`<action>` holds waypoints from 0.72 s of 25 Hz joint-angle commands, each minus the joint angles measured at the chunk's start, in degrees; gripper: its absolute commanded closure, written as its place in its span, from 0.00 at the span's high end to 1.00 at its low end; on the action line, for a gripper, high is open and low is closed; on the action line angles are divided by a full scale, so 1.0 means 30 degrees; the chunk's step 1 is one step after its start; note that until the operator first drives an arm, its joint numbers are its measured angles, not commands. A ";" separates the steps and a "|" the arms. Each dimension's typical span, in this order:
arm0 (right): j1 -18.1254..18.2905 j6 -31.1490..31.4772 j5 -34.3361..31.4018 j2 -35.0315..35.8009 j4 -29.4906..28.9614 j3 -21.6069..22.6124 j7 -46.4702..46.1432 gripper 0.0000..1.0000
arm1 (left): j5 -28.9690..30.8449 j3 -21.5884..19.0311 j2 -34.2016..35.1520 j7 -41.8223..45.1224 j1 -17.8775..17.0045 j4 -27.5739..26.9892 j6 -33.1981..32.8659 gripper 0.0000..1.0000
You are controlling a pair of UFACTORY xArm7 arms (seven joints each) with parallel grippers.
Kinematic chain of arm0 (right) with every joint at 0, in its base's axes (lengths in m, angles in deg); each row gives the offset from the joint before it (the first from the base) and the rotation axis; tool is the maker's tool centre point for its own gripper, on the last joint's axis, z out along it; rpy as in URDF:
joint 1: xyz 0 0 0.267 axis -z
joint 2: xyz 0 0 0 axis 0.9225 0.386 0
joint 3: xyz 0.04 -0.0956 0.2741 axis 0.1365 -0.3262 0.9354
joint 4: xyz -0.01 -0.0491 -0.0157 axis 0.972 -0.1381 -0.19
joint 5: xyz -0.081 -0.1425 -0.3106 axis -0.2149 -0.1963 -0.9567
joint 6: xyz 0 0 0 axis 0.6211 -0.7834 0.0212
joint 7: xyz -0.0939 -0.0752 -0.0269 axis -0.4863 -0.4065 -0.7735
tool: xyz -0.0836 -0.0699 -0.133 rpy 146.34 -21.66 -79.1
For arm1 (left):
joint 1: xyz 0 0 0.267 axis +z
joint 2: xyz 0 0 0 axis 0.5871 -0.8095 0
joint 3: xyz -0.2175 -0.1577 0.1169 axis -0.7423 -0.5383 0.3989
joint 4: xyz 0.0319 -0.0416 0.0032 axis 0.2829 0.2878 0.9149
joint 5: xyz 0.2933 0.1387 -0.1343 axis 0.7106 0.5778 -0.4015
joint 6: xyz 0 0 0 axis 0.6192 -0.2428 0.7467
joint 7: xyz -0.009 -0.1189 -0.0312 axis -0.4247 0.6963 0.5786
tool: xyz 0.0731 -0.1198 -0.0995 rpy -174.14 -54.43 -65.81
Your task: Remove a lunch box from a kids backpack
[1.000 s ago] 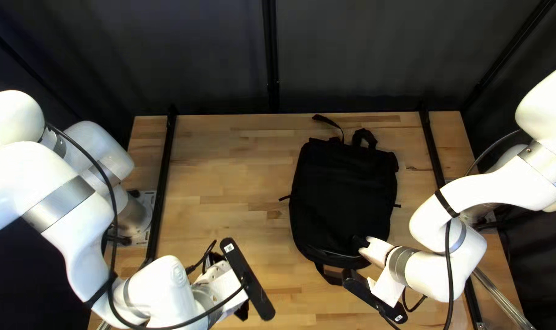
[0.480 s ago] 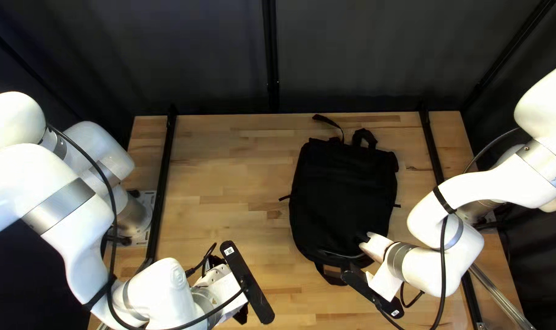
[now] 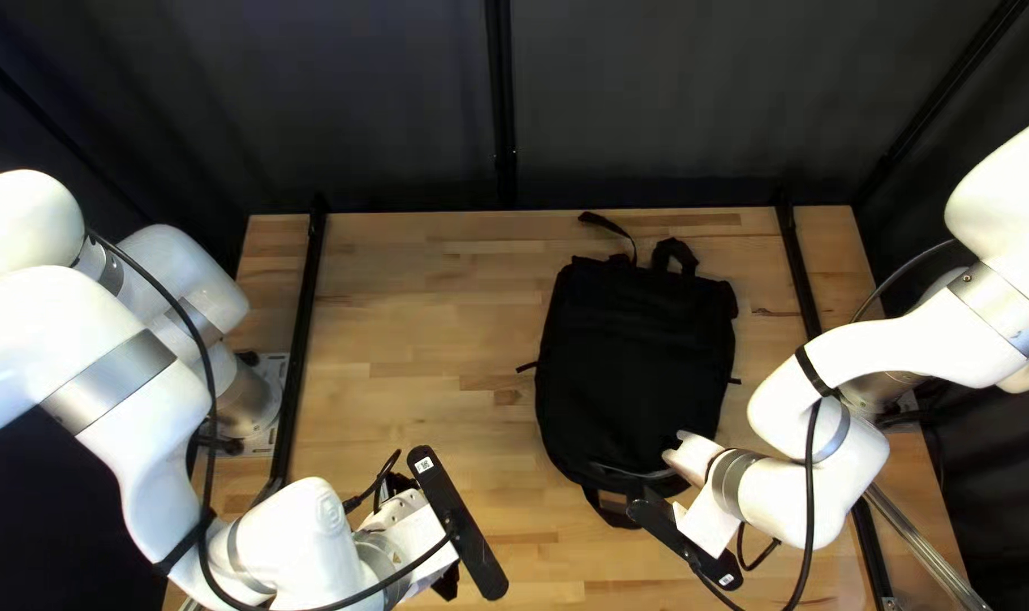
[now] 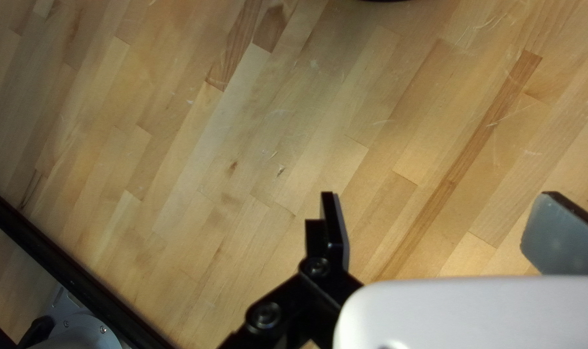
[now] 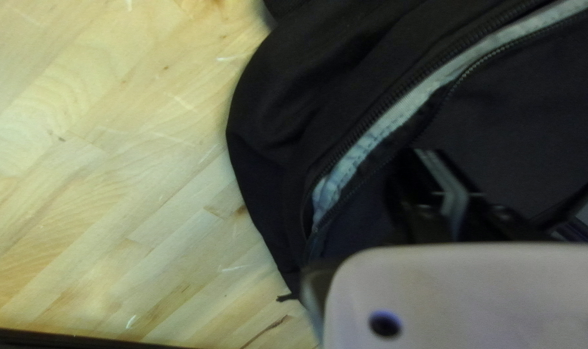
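- Left pincer (image 4: 439, 197): fingers wide apart, nothing between them, bare table (image 4: 177, 161) below; unchanged
- Backpack (image 3: 639, 340): well apart from the left pincer, under the right one, unmoved; the lunch box is out of sight, presumably inside
- Zip opening (image 5: 410, 108): just beside the right pincer's tips, a pale strip showing; it probably needs widening
- Right pincer (image 5: 429, 155): fingers wide apart, slightly nearer the left one than a moment ago; any pinched fabric, I cannot tell

Black backpack (image 3: 633, 362) lay right of centre, handle (image 3: 675, 251) toward the far side; near-end zipper (image 5: 397, 106) gaped, showing a pale strip.
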 commanded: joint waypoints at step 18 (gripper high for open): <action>0.0467 -0.0744 -0.0156 -0.1597 0.3039 -0.0494 0.0385 1.00 | 0.0000 0.0000 0.0000 0.0000 0.0000 0.0000 0.0000 1.00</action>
